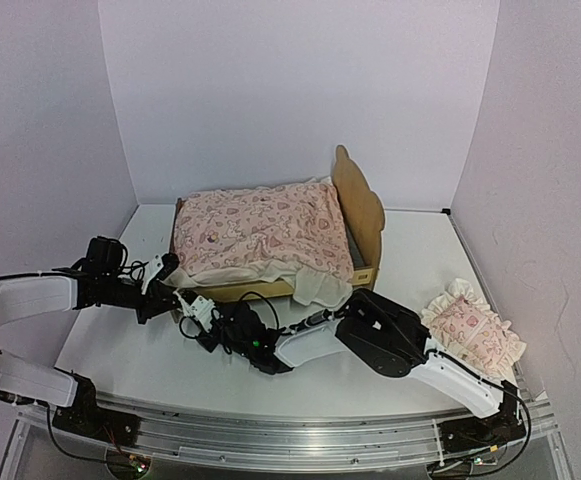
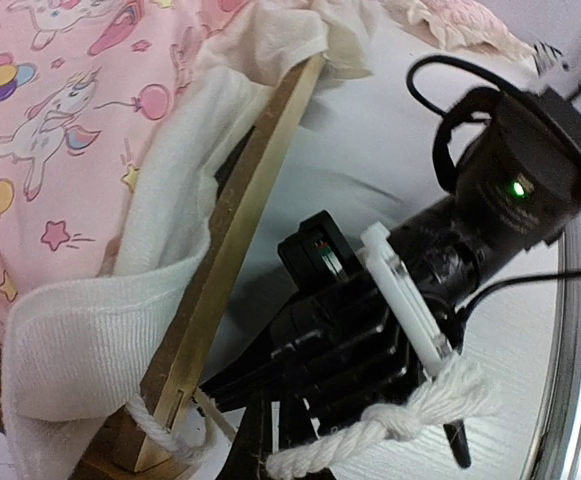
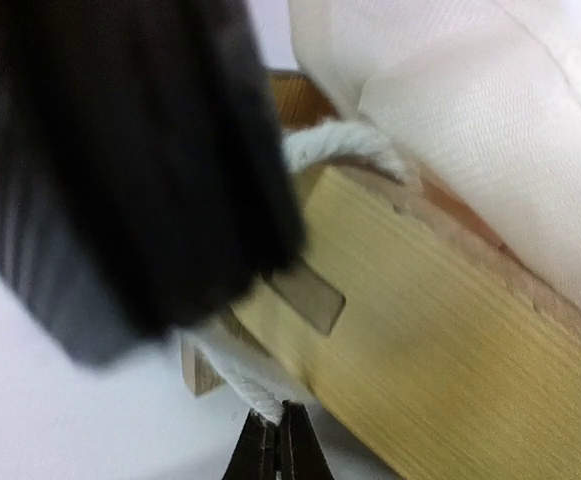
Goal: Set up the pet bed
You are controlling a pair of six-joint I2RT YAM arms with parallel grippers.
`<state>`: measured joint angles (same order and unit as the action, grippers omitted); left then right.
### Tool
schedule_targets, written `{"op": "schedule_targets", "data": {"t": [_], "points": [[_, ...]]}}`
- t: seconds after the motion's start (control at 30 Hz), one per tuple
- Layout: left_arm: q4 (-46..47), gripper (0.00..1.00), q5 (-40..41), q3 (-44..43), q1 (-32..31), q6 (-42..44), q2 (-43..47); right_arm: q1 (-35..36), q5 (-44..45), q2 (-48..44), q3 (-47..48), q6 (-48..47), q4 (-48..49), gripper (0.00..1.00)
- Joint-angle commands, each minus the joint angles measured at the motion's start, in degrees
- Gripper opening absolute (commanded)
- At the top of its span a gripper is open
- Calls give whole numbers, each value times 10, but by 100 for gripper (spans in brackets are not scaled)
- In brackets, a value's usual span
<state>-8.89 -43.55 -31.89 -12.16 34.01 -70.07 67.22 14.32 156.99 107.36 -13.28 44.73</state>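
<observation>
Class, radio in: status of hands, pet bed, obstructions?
Left hand shut, right hand shut by white cord at frame corner. Pet bed upright, quilt on. Pillow off, aside.

left arm (image 1: 32, 297): white shells, black joints | right arm (image 1: 452, 372): same | LED (image 2: 516, 187): green

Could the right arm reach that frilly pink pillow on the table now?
Probably yes: the ruffled pink pillow lies uncovered beside that arm's base. The right gripper, shut on a white cord at the pale-wood pet bed, must release it and swing back.
</observation>
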Motion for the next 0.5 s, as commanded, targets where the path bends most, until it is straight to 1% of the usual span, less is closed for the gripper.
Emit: {"op": "schedule_targets", "data": {"t": [0.0,0.07,0.17,0.23,0.27,0.3,0.33,0.37,0.4,0.43,0.47], "points": [[-40,0,-56,10,2,141,30,3,-99,-84,-93,18,-38,0],[-55,0,-70,21,2,215,35,0,-153,-120,-127,63,-40,0],[-62,1,-76,35,2,276,39,-8,-214,-154,-161,150,-43,0],[-89,6,-75,41,2,332,40,-10,-236,-170,-175,189,-50,0],[-114,10,-76,43,2,374,41,-11,-247,-176,-180,201,-55,0],[-138,17,-76,45,2,417,44,-12,-254,-181,-183,214,-60,0],[-159,28,-74,47,2,463,47,-14,-261,-184,-184,229,-66,0],[-191,35,-68,49,2,493,51,-16,-272,-186,-183,244,-74,0],[-221,46,-61,51,2,531,57,-18,-284,-188,-180,256,-81,0],[-238,51,-55,52,2,543,64,-21,-294,-189,-178,269,-88,0],[-249,55,-50,50,3,537,73,-24,-300,-190,-176,281,-95,0]]}}
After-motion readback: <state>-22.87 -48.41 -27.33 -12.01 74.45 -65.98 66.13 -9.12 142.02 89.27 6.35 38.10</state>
